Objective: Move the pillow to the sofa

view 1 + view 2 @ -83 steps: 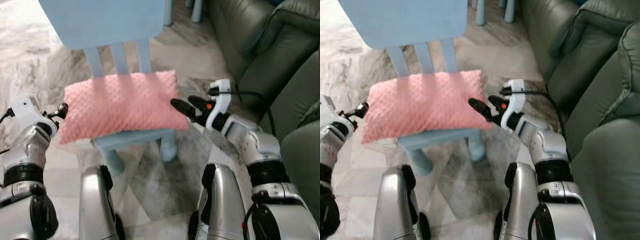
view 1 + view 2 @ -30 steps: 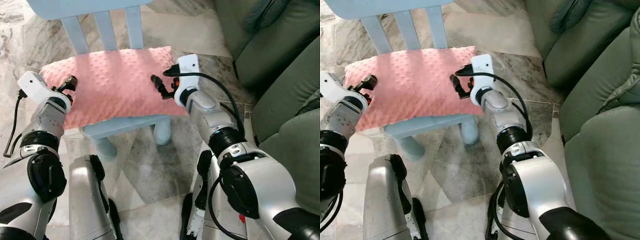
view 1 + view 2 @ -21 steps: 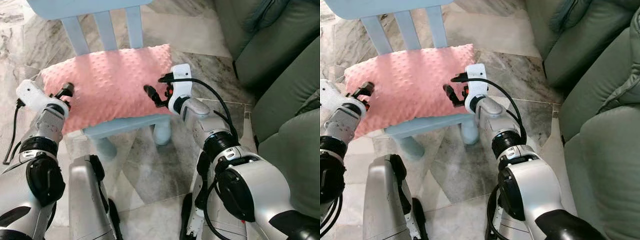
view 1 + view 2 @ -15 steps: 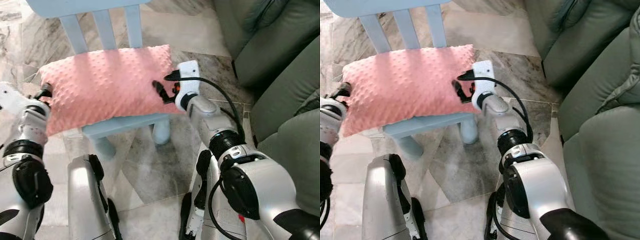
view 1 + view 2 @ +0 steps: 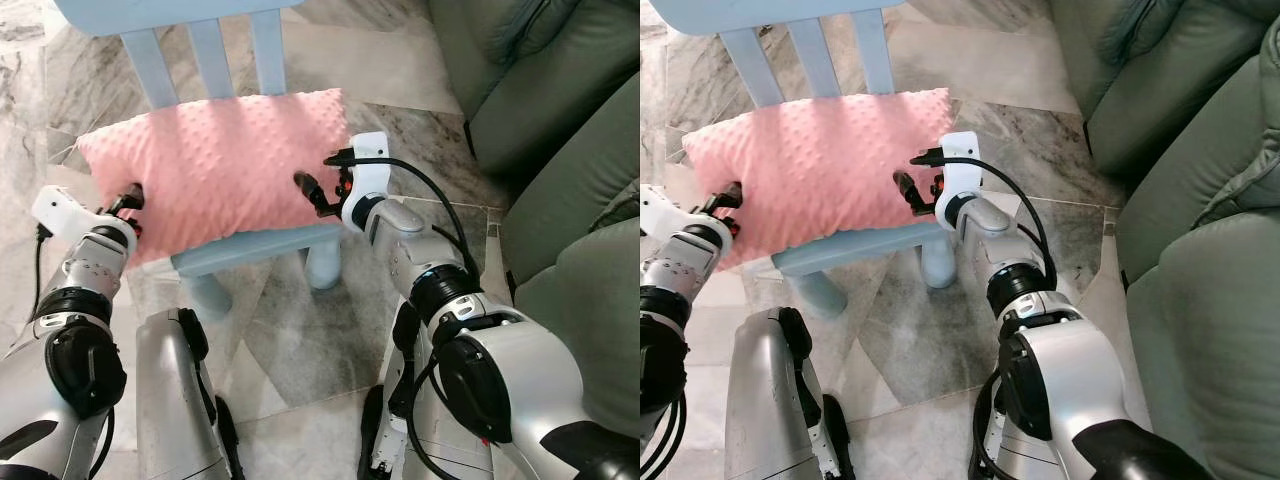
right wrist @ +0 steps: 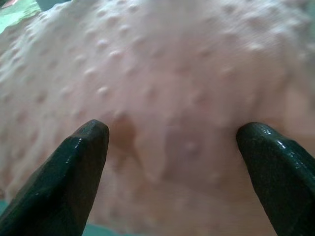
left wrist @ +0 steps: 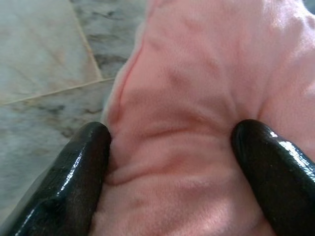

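The pink pillow lies across the seat of the blue chair, overhanging both side edges, with the green sofa well apart to the robot's right. Your left pincer and right pincer each press into an end of it, fingers spread wide with fabric bunched between them — not yet clamped. Close both on a deep fold of cloth, not just the surface nap. Then lift evenly — one side leading would likely drag the pillow off the seat edge.
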You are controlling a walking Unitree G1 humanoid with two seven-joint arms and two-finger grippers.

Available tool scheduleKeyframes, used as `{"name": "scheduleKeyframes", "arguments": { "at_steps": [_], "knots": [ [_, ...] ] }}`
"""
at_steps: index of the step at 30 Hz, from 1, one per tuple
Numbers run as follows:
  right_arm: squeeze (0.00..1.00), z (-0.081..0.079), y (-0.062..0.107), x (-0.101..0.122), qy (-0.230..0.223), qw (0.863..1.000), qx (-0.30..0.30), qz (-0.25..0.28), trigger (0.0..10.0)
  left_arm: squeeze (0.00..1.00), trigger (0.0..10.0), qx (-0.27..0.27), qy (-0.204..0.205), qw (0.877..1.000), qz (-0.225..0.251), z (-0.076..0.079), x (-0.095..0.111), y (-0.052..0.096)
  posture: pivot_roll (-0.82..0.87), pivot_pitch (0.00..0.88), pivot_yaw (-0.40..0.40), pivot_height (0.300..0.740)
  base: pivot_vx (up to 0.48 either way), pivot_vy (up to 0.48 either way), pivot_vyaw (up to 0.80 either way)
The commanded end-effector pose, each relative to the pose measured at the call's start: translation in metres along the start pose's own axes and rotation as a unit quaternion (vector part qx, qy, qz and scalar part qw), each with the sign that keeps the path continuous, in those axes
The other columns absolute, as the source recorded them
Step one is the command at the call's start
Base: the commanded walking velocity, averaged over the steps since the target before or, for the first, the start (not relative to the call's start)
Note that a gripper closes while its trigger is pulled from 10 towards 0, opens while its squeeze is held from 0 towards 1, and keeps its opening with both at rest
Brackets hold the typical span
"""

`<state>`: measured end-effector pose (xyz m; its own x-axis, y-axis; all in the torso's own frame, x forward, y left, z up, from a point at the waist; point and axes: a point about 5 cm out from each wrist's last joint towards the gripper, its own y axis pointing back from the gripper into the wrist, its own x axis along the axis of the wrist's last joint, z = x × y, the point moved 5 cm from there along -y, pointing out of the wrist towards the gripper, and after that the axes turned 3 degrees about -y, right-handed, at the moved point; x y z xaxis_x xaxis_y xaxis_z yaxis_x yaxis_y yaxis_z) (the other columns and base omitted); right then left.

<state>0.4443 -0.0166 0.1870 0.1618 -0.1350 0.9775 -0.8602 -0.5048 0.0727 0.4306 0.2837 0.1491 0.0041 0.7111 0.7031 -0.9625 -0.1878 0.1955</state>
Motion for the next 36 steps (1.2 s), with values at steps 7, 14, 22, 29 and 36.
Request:
{"name": "scheduleKeyframes", "arguments": {
  "at_steps": [7, 14, 22, 29, 36],
  "knots": [
    [0.0, -0.018, -0.001, -0.026, -0.023, 0.999, 0.028, -0.038, 0.0, 0.0, 0.0, -0.027, -0.011, 0.999, -0.036, 0.009, -0.024, 0.0, 0.01, 0.389, -0.073, 0.429, 0.0, 0.0, 0.0],
    [0.0, -0.022, -0.001, -0.024, -0.005, 0.999, 0.041, -0.033, 10.0, 0.0, 4.3, -0.006, -0.038, 0.999, -0.038, -0.009, -0.023, 0.003, 0.02, 0.392, -0.073, 0.429, 0.0, 0.0, 0.0],
    [1.0, 0.022, 0.01, 0.036, 0.039, 0.997, 0.007, 0.07, 10.0, 0.0, 10.0, 0.006, -0.061, 0.998, -0.024, -0.021, -0.008, 0.005, 0.02, 0.386, -0.075, 0.429, 0.0, 0.0, 0.0],
    [1.0, 0.042, 0.018, 0.052, 0.031, 0.995, -0.007, 0.092, 10.0, 0.0, 10.0, 0.009, -0.063, 0.998, -0.025, -0.026, -0.008, 0.007, 0.03, 0.385, -0.075, 0.429, 0.0, 0.0, 0.0],
    [1.0, 0.045, 0.02, 0.045, 0.072, 0.994, -0.006, 0.081, 10.0, 0.0, 10.0, 0.01, -0.065, 0.998, -0.023, -0.028, -0.004, 0.007, 0.08, 0.389, -0.06, 0.429, 0.0, 0.0, 0.0]
  ]
}}
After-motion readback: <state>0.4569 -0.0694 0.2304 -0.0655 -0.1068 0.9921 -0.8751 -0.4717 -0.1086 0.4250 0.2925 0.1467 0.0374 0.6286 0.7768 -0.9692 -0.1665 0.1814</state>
